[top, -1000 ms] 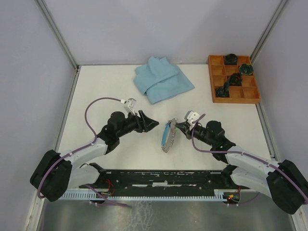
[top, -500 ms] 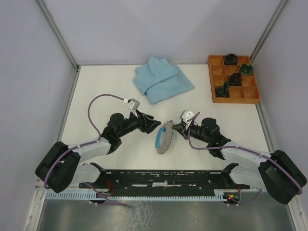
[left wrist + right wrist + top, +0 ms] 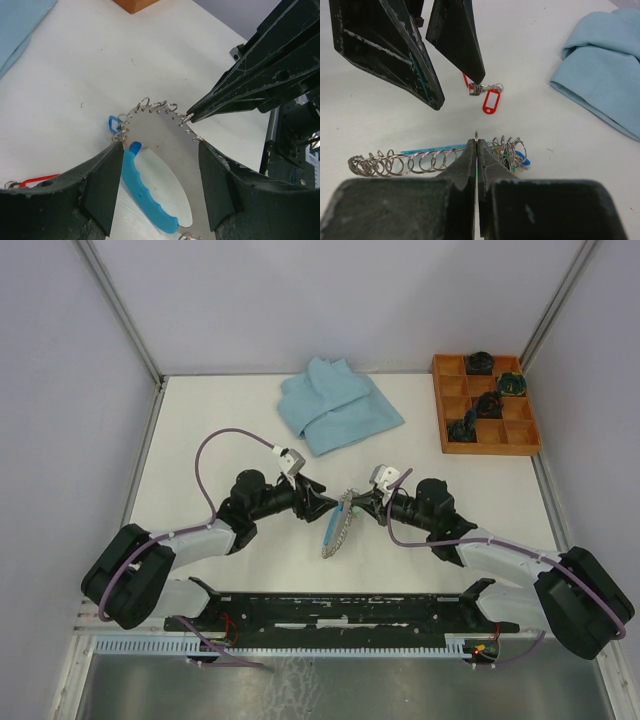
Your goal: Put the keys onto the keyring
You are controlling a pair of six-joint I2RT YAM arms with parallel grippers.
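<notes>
Two grippers meet tip to tip over the near middle of the table (image 3: 200, 430). Right gripper (image 3: 476, 137): jaws clenched on one wire loop at the coil edge of the keyring (image 3: 338, 528). Keyring position: between the two grippers, held by that loop and tilted on edge. Whether its lower end rests on the table cannot be told. Left gripper (image 3: 322, 508): jaws released and spread wide, grasping nothing, tips just beside the keyring.

One key (image 3: 481, 90) with a red tag (image 3: 490, 103) lies loose on the table. It is well below the left gripper and apart from the coil. One blue tag (image 3: 114, 121) sits at the coil next to the light-blue segment and appears to hang on a loop.

Progress, as a judgement: partly done. The blue-tagged item looks mounted. The red-tagged key is not yet on. Remaining: pick up that key and thread it onto a loop presented by the right gripper. More keys may hang in the loop cluster, but they are too small to tell.

Count:
- grippers: two
- keyring: one
- loose key: one
- blue tag: one
- cloth (image 3: 335, 405): one, folded, farther back
- tray (image 3: 490, 449): one, at the far right, well apart from the work
- dark objects (image 3: 488, 403): four, in the tray compartments
</notes>
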